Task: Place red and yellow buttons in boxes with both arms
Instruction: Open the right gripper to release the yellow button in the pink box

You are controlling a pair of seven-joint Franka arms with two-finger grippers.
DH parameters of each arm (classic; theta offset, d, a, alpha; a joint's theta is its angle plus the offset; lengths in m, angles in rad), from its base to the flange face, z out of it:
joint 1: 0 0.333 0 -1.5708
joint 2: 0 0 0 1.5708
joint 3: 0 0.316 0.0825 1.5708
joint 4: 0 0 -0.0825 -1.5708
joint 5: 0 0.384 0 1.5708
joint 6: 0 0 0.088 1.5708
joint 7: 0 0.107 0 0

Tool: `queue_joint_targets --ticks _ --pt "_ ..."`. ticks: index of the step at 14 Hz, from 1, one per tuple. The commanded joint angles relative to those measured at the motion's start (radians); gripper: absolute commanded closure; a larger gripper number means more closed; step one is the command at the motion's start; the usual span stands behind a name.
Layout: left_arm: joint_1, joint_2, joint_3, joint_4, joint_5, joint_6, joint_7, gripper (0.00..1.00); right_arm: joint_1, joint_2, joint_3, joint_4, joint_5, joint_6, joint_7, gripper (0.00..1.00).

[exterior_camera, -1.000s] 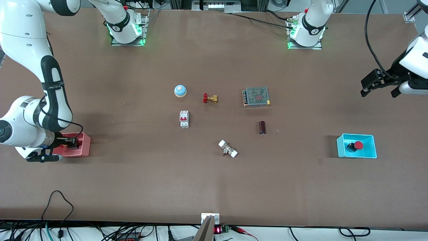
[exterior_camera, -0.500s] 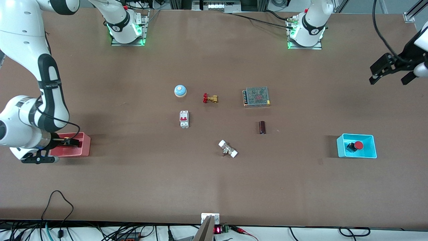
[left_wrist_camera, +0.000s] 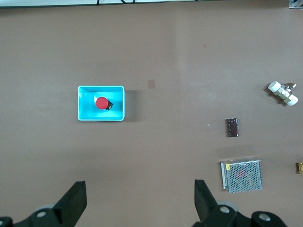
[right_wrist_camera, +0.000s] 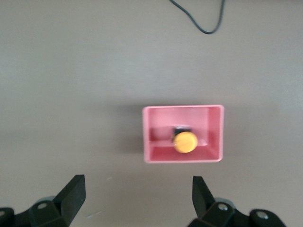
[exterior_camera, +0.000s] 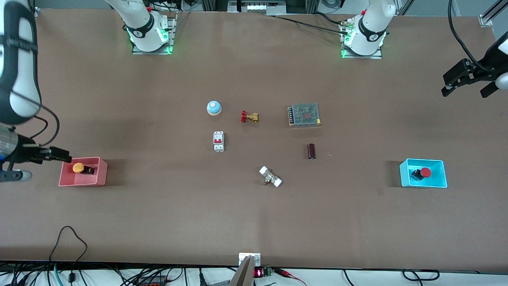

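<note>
Resting inside the pink-red rectangular plastic bin (exterior_camera: 83,172) at the right arm's end of the table is the black-bodied push-button with the round orange-yellow cap (exterior_camera: 79,168). Its red-capped twin (exterior_camera: 424,172) lies in the bright cyan plastic bin (exterior_camera: 423,173) at the left arm's end. The right arm's black two-finger gripper (right_wrist_camera: 137,194) hangs above the pink-red bin, jaws wide apart and empty. The left arm's black gripper (left_wrist_camera: 139,198) hangs over bare table at its own end, jaws also spread, holding nothing.
</note>
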Motion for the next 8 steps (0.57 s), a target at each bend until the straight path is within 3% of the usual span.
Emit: queue_joint_targets --ticks 1,4,6,8 --pt "0.017 0.013 -0.009 0.033 -0.014 -0.027 0.019 0.0 0.069 -0.066 0.001 -0.023 0.005 -0.063 0.092 0.0" --pt "-0.027 0.013 0.017 0.034 -0.014 -0.025 0.018 0.0 0.1 -0.159 0.001 -0.023 0.003 -0.195 0.111 0.0" --pt "-0.085 0.012 0.089 0.036 -0.014 -0.025 0.016 0.0 0.097 -0.21 -0.01 -0.023 0.0 -0.287 0.123 0.0" --pt "-0.078 0.012 0.086 0.037 -0.014 -0.025 0.016 0.0 0.084 -0.245 -0.034 -0.023 -0.018 -0.356 0.117 0.0"
